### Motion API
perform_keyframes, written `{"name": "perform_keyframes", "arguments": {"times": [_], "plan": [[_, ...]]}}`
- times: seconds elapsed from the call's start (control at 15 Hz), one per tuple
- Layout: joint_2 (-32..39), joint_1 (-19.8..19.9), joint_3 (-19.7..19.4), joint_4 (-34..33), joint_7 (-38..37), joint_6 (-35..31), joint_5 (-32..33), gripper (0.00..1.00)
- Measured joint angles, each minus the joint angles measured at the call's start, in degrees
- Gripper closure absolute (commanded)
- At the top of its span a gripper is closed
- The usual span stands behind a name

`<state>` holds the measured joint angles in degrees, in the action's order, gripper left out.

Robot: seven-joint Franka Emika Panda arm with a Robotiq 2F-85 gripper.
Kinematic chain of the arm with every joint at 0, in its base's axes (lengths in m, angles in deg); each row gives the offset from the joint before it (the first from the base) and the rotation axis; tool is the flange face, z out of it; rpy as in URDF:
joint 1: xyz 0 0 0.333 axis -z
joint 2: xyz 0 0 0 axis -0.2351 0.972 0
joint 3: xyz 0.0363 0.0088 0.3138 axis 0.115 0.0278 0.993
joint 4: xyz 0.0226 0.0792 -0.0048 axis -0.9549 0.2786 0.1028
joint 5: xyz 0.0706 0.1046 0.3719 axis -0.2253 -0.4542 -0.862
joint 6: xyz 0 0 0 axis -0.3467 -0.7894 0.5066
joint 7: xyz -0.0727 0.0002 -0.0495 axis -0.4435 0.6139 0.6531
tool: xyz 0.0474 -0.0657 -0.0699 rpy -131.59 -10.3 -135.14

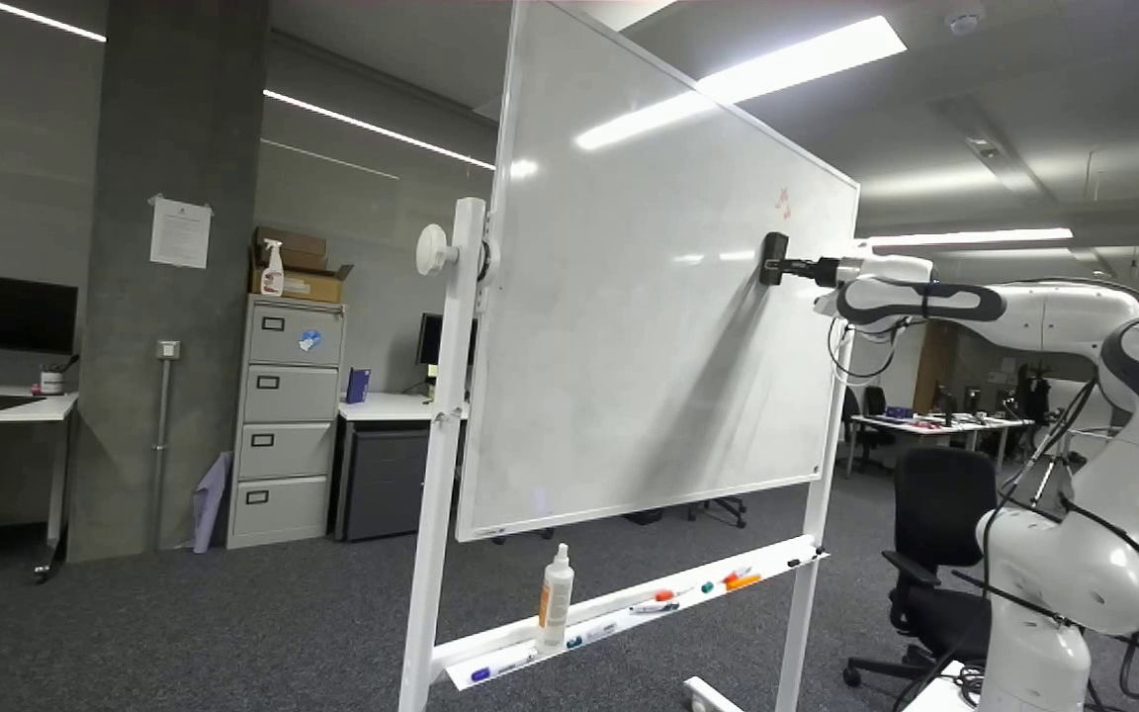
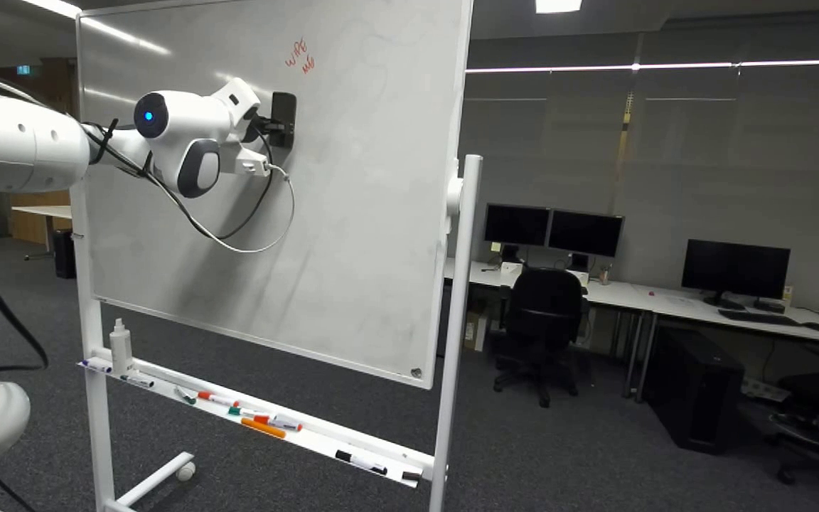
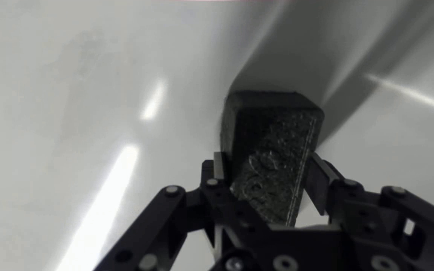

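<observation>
My gripper [image 3: 268, 171] is shut on a black board eraser [image 3: 277, 150], one finger along each long side. The eraser is upright, against or very close to the whiteboard [image 1: 629, 297]; any gap cannot be made out. In one exterior view the eraser [image 1: 775, 255] [image 2: 284, 114] sits on the half of the board nearer the arm; in the other it sits near the middle. Red handwriting [image 2: 299, 55] reading "WIPE ME" stands a little above the eraser; in an exterior view the red marks [image 1: 783, 204] look small and faint. The eraser's face towards the board is hidden.
Below the board, a tray [image 2: 317, 441] holds several markers, including an orange one [image 2: 263, 427], and a spray bottle [image 1: 556, 598]. The board's white post [image 1: 441, 445] stands at its far side. An office chair [image 1: 940, 534] is near the arm's base. Cables [image 2: 239, 245] hang from the wrist.
</observation>
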<state>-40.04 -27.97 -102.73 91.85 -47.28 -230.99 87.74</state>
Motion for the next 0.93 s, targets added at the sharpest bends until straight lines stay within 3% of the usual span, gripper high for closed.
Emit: {"name": "perform_keyframes", "arguments": {"times": [0.93], "plan": [[-0.99, -12.23, 3.10, -0.21, 2.06, 5.54, 3.29, 0.69]]}}
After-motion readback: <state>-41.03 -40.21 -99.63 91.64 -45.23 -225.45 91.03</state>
